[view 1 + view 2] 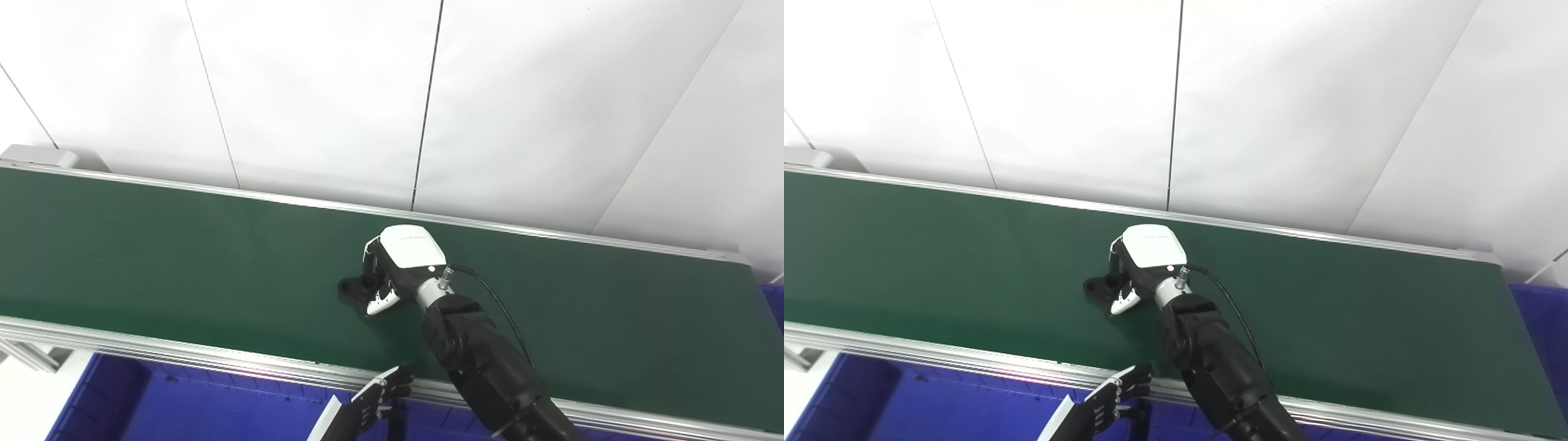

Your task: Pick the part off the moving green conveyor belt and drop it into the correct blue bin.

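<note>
Part (355, 290) black, seen mid-frame on green belt (184, 257), blue bin (184, 398) at bottom edge, left hand (376, 398) fingers spread over near rail, right hand (398, 260) curled around part, grip closure cannot be told.

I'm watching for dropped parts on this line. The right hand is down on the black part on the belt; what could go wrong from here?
The right hand covers only one end of the black part, so the part may twist or slip on lifting. The green belt may carry it out of the fingers. The left hand waits over the near blue bin and may block the drop.
</note>
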